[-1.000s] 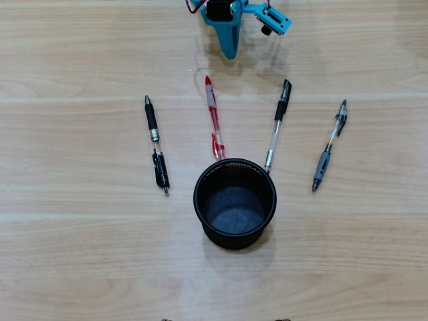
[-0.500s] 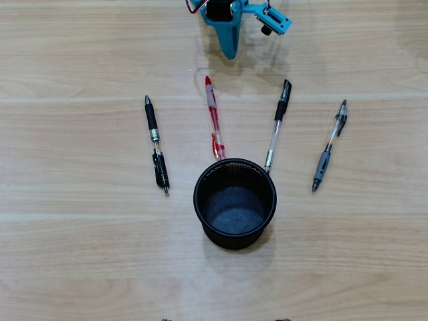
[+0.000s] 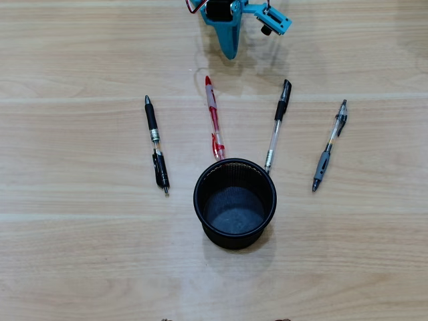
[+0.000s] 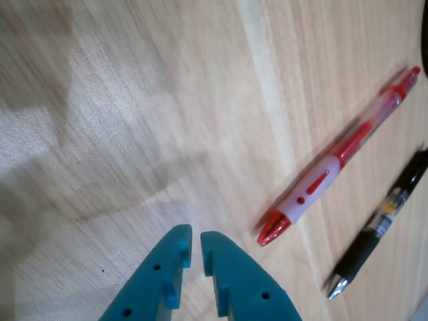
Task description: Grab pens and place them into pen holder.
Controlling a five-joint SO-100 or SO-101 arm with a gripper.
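Note:
In the overhead view, several pens lie on the wooden table: a mostly black one (image 3: 156, 144) at left, a red and clear one (image 3: 214, 119), a clear one with a black cap (image 3: 277, 126), and one with a grey grip (image 3: 329, 146) at right. The black mesh pen holder (image 3: 231, 242) stands upright below them with nothing inside; its rim hides the lower tips of the two middle pens. My teal gripper (image 3: 229, 53) hangs at the top centre, shut and holding nothing, just above the red pen's top end. The wrist view shows the gripper (image 4: 195, 237) beside the red pen (image 4: 334, 164) and the black pen (image 4: 381, 224).
Bare light wood table surrounds the pens and holder on all sides. The arm's teal body and a small black part (image 3: 266, 29) sit at the top edge of the overhead view.

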